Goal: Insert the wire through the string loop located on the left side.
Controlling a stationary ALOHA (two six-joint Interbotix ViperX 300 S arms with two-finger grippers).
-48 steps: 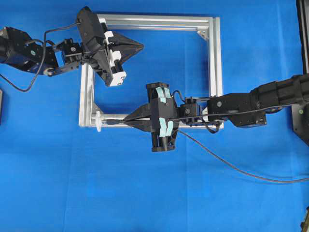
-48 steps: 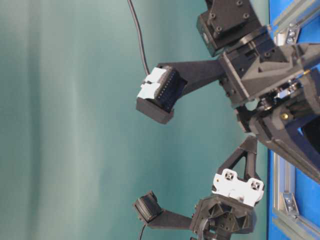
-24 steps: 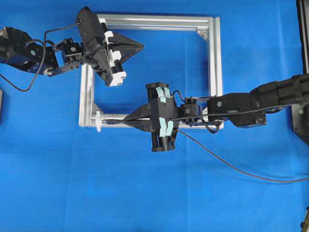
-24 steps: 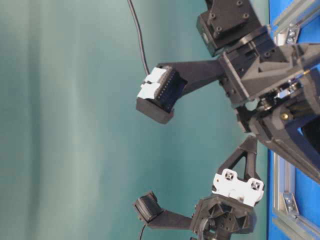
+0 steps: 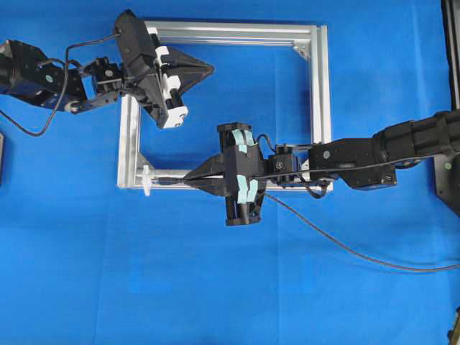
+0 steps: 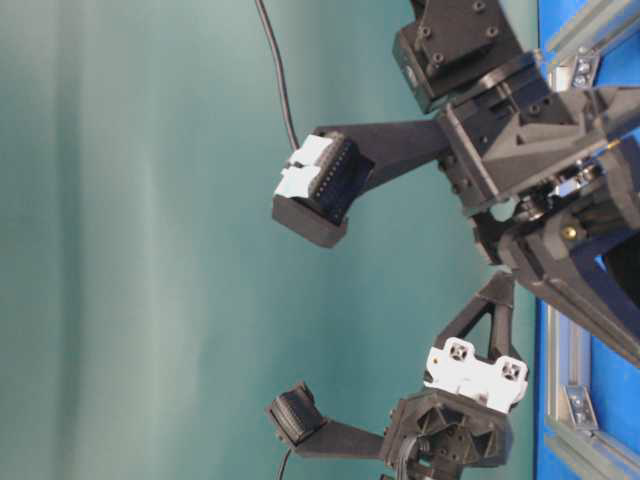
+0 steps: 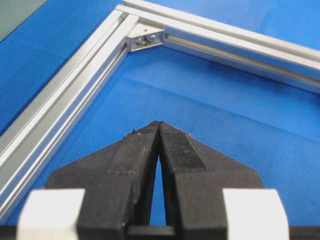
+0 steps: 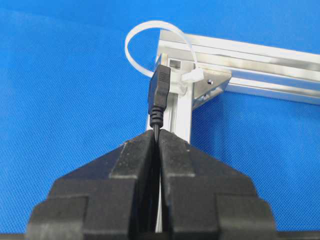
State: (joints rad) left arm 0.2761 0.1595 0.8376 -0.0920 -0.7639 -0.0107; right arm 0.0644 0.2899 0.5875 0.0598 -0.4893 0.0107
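The wire (image 5: 338, 243) trails over the blue mat from the right edge to my right gripper (image 5: 188, 177), which is shut on it just behind the dark plug (image 8: 160, 92). The plug points left along the silver frame's (image 5: 320, 108) bottom bar. Its tip sits right at the near edge of the white string loop (image 8: 126, 47), which juts from the frame's bottom-left corner (image 5: 146, 180). I cannot tell whether the tip has entered the loop. My left gripper (image 5: 212, 70) hovers over the frame's upper left, shut and empty, its fingertips (image 7: 170, 137) pressed together.
A metal corner bracket (image 7: 146, 39) sits in the frame's far corner in the left wrist view. A dark block (image 5: 449, 172) lies at the mat's right edge and another dark object (image 5: 1, 158) at its left edge. Both arms show in the table-level view.
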